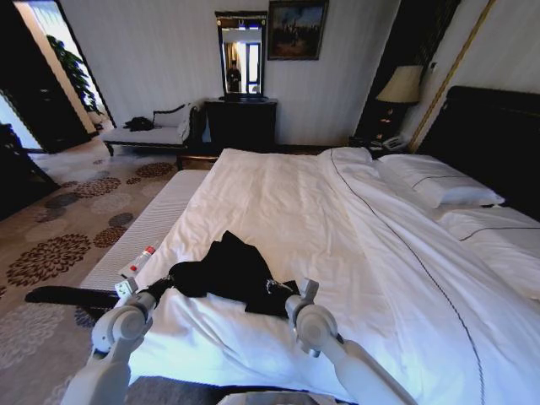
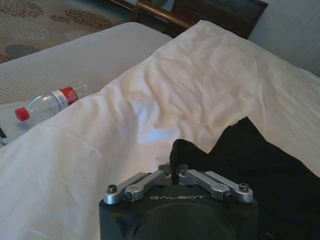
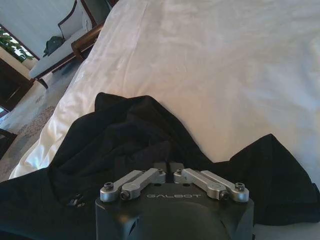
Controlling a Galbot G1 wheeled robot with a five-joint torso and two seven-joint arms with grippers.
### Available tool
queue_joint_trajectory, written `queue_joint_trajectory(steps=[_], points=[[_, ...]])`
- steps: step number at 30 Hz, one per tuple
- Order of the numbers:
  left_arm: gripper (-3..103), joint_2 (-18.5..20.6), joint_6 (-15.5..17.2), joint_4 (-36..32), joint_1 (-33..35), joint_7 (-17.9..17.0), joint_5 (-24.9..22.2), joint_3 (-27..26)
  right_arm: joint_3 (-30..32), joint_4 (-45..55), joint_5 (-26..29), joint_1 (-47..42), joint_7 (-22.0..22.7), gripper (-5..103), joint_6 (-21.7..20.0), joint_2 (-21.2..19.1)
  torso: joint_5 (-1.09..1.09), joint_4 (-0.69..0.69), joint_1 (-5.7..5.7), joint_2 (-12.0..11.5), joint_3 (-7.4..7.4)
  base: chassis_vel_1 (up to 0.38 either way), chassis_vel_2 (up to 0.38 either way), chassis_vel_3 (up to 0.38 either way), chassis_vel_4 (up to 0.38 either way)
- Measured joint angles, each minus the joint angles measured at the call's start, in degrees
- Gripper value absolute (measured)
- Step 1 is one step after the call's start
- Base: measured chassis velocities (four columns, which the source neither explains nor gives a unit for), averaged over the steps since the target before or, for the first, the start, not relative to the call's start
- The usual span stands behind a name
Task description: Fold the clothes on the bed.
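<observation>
- Left pincer [image 2: 173, 176] and right pincer [image 3: 169, 173] each look pressed together on the crumpled black soft-fabric T-shirt [image 1: 229, 272] near the foot edge of the big white-duveted bed [image 1: 337, 219].
- Best lift both evenly, pull taut, then lay it flat.
- One shirt, two pincers, one clear plastic bottle [image 1: 142, 260].

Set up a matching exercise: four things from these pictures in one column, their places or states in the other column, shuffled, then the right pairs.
Things:
1. crumpled black soft-fabric T-shirt
2. clear plastic bottle with red cap and label
3. left gripper
4. beige-shaded table lamp

Places or states:
A. beside the dark headboard, at the far side of the bed
B. lying on the pale striped bench along the bed
C. bunched on the white duvet near the foot of the bed
D. fingers shut on an edge of black cloth

Pairs: 1-C, 2-B, 3-D, 4-A
</observation>
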Motion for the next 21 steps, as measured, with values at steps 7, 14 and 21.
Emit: queue_joint_trajectory(steps=[7,14,21], points=[[1,0.62,-0.08,0.12,-1.38,-0.08,-0.18,0.66,1.03,0.66,-2.55,-1.26,-3.17,0,2.05,-1.04,0.00,0.00,0.00,0.00,0.00,0.000,0.000,0.000,0.000],[1,4.56,-0.41,-1.09,-7.34,-2.51,-4.40,1.62,5.87,2.74,-14.10,-4.40,-13.76,0,9.96,-3.36,0.01,0.00,0.00,0.00,0.00,0.000,0.000,0.000,0.000],[1,8.31,-1.41,-5.23,-13.44,-3.87,-10.90,0.92,15.47,8.11,-15.70,-6.11,-22.71,0,17.92,-6.07,0.01,-0.01,0.01,0.00,0.00,0.000,0.000,0.000,0.000]])
